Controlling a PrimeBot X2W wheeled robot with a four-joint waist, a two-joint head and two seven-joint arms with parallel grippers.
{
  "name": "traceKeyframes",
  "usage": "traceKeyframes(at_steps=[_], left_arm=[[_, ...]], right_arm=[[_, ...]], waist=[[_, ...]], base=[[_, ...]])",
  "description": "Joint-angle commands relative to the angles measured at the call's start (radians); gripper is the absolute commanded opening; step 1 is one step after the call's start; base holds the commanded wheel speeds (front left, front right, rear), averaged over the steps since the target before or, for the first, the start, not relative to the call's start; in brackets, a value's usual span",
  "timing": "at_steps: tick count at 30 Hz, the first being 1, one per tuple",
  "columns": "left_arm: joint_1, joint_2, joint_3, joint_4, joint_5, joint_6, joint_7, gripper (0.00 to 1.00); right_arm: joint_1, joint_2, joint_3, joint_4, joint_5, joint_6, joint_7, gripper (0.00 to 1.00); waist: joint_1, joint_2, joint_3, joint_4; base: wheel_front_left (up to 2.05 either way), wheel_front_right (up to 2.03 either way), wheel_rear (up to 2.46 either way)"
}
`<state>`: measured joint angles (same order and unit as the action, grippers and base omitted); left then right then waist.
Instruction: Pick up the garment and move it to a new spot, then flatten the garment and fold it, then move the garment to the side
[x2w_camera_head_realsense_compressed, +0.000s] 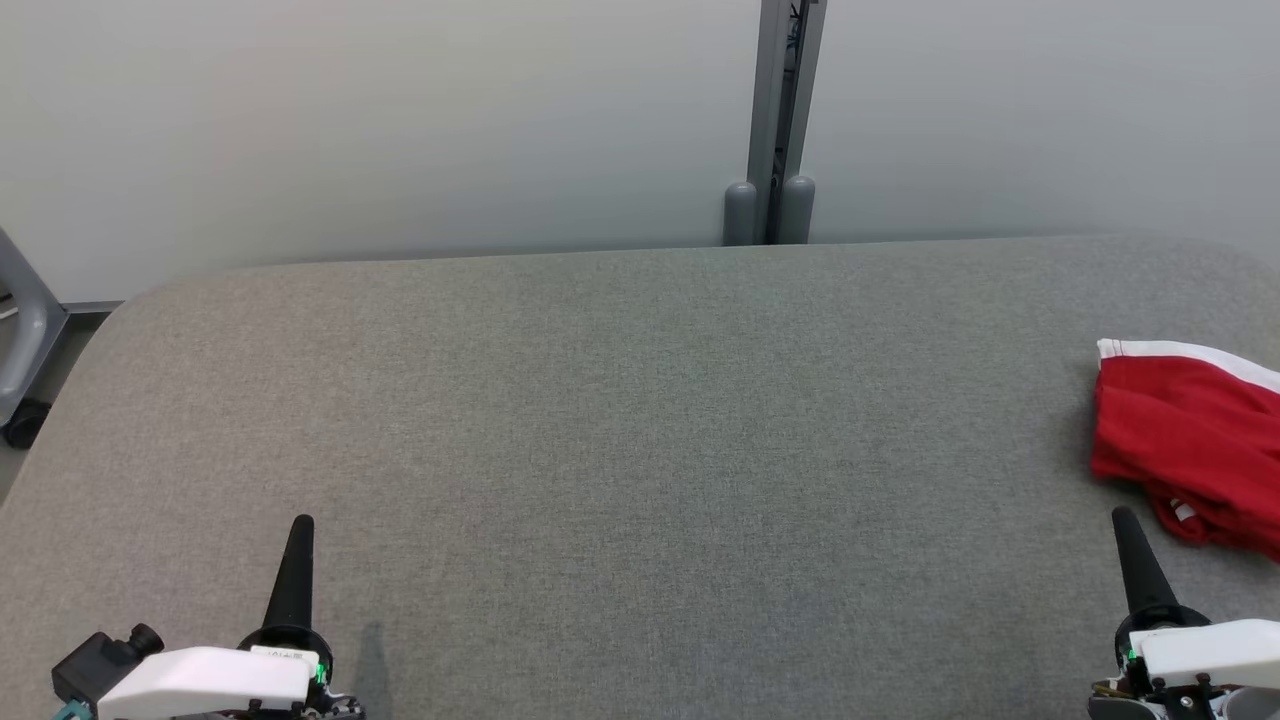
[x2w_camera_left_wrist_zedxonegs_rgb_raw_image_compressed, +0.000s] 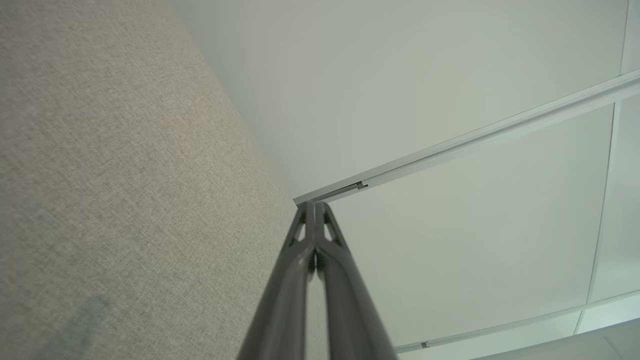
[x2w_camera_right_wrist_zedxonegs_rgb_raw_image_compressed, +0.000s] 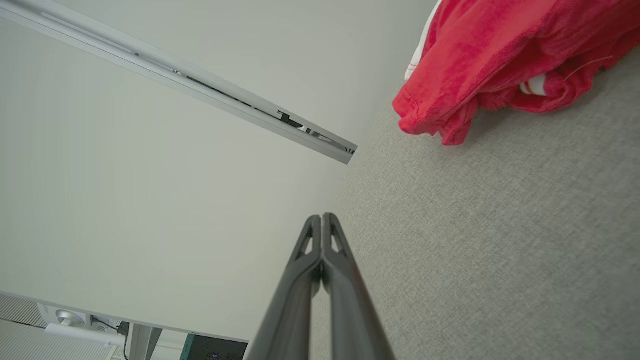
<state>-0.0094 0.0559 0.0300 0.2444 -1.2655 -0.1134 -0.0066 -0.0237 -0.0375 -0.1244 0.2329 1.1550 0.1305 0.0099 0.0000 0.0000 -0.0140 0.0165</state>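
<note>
One crumpled red garment (x2w_camera_head_realsense_compressed: 1185, 440), table (x2w_camera_head_realsense_compressed: 640, 450) edge

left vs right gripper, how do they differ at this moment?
The right gripper sits close beside the crumpled red garment without touching it, while the left gripper is far from it, over bare grey table. The left gripper is at the table's near left, the right gripper at its near right. Both are shut, hold nothing, and point toward the far wall.
</note>
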Motion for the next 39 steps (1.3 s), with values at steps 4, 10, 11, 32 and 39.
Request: traceKeyframes(at_steps=[4, 10, 11, 32, 39], left_arm=[[-0.034, 0.008, 0.013, -0.006, -0.048, -0.008, 0.016, 0.00], [-0.045, 0.008, 0.021, -0.005, -0.094, -0.009, 0.029, 0.00], [-0.047, 0.008, 0.023, -0.005, -0.102, -0.009, 0.031, 0.00], [-0.083, 0.008, 0.053, -0.002, -0.255, -0.016, 0.078, 0.00], [-0.092, 0.008, 0.062, -0.001, -0.297, -0.019, 0.093, 0.00]], right_arm=[[-0.025, -0.010, -0.001, -0.005, 0.059, 0.000, 0.014, 0.00], [-0.036, -0.011, 0.001, -0.002, 0.119, 0.000, 0.028, 0.00], [-0.038, -0.012, 0.001, -0.002, 0.129, 0.000, 0.030, 0.00], [-0.070, -0.015, 0.007, 0.007, 0.325, 0.000, 0.076, 0.00], [-0.078, -0.016, 0.008, 0.009, 0.380, 0.000, 0.089, 0.00]], waist=[[0.0000, 0.0000, 0.001, -0.001], [0.0000, 0.0000, 0.003, -0.003], [0.0000, 0.0000, 0.004, -0.004], [0.0000, 0.0000, 0.011, -0.011], [0.0000, 0.0000, 0.013, -0.013]], base=[[0.00, 0.00, 0.00], [0.00, 0.00, 0.00], [0.00, 0.00, 0.00], [0.00, 0.00, 0.00], [0.00, 0.00, 0.00]])
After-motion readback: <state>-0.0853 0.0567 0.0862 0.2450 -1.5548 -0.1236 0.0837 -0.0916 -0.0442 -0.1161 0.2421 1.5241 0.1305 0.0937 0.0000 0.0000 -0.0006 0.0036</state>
